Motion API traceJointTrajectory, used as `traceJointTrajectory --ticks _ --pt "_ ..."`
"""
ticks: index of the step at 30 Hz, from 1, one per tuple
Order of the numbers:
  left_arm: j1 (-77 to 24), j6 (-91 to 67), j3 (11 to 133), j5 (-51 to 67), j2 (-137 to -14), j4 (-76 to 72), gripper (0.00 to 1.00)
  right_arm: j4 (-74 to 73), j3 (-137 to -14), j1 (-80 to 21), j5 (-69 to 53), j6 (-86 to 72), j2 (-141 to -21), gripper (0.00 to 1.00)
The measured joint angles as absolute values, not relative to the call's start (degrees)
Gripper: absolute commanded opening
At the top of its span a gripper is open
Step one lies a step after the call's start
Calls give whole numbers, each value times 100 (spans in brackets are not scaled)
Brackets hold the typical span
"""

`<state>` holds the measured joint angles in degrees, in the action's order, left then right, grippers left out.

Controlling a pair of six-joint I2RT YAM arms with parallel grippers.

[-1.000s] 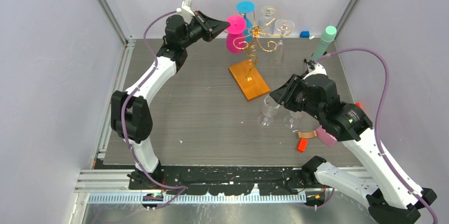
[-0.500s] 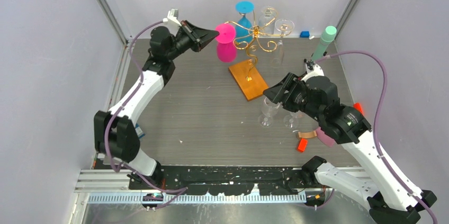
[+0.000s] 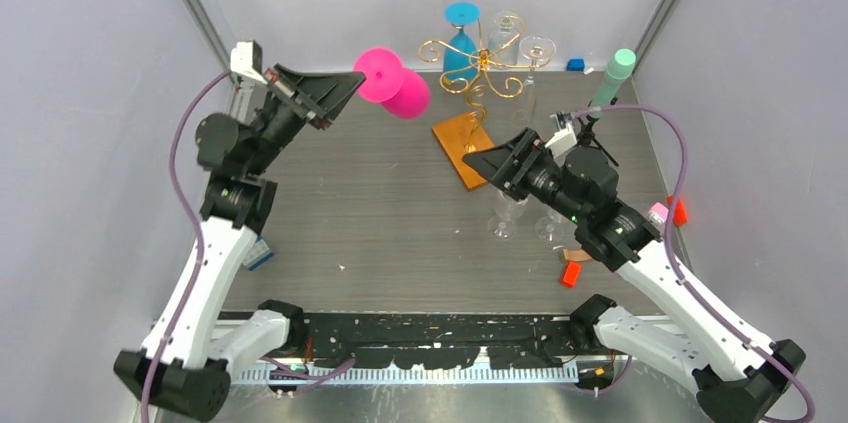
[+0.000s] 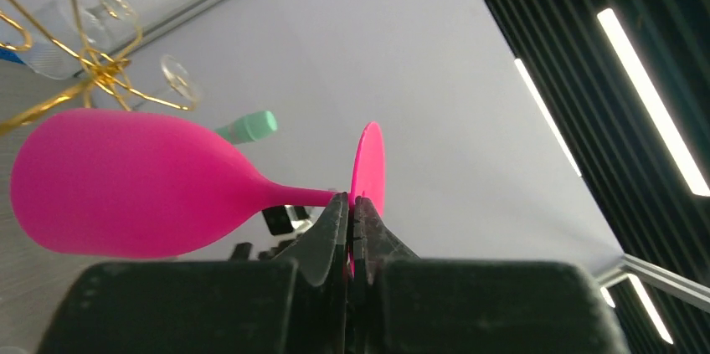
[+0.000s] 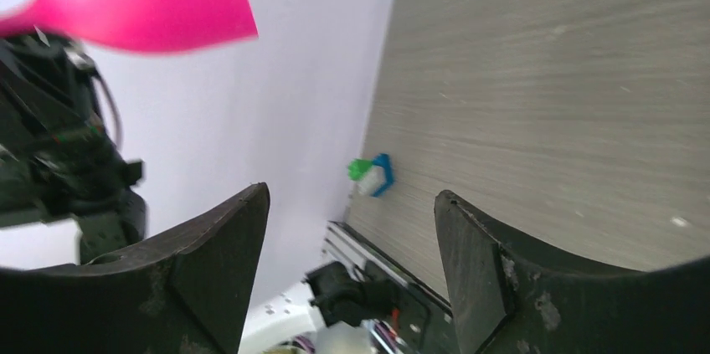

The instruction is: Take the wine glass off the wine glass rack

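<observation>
My left gripper (image 3: 350, 83) is shut on the stem of a pink wine glass (image 3: 405, 93) and holds it in the air, tilted, to the left of the gold wire rack (image 3: 478, 71), clear of its arms. In the left wrist view the pink wine glass (image 4: 126, 182) lies sideways with its stem pinched in my left gripper (image 4: 352, 203). The rack stands on its orange-brown base (image 3: 470, 148) and carries a blue glass (image 3: 462, 38) and clear glasses (image 3: 535, 51). My right gripper (image 3: 480, 163) is open and empty over the base; it shows in the right wrist view (image 5: 352, 203).
Two clear glasses (image 3: 508, 208) stand on the table under my right arm. A mint-green cylinder on a black tripod (image 3: 612, 78) stands at the back right. Small orange pieces (image 3: 572, 273) lie at the right front, a small blue-and-green block (image 5: 373, 174) near the left edge.
My left arm has drawn back to the left and risen, carrying the pink glass off the rack and tilting it. My right gripper has swung left toward the wooden base.
</observation>
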<state>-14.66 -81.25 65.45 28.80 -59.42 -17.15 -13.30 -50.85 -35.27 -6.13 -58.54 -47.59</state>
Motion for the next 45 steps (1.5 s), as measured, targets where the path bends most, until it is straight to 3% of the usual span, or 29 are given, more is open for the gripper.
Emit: traceJointTrajectory --ticks 15,29,31,32,33,35,37,41,45 --pt "-1463 -10068 5559 2508 -3900 -1343 0 2641 -4882 -4390 -958 -6292 -5778 81" --pt "-1461 -11325 5074 2377 -3688 -1599 0 4440 -4866 -4941 -1732 -6423 -6294 45" --pt "-1463 -11365 5072 2375 -3607 -1605 1 4595 -4829 -4952 -1769 -6449 -6283 36" --pt "-1463 -11369 5070 2375 -3588 -1605 3 4654 -4818 -4954 -1787 -6462 -6272 32" --pt "-1463 -11380 5065 2359 -3570 -1605 6 4751 -4805 -4954 -1831 -6490 -6261 22" --pt "-1461 -11371 5057 2285 -3568 -1590 20 4871 -4803 -4956 -1874 -6534 -6250 8" --pt "-1450 -11231 5050 2233 -3594 -1463 36 5157 -4805 -4987 -1905 -6602 -6178 1" --pt "-1459 -10549 5249 2189 -3658 -1170 66 5024 -4847 -5039 -1850 -6469 -5944 0" --pt "-1455 -9454 5765 2130 -3579 -768 80 4390 -5122 -5028 -1791 -6189 -5911 0"
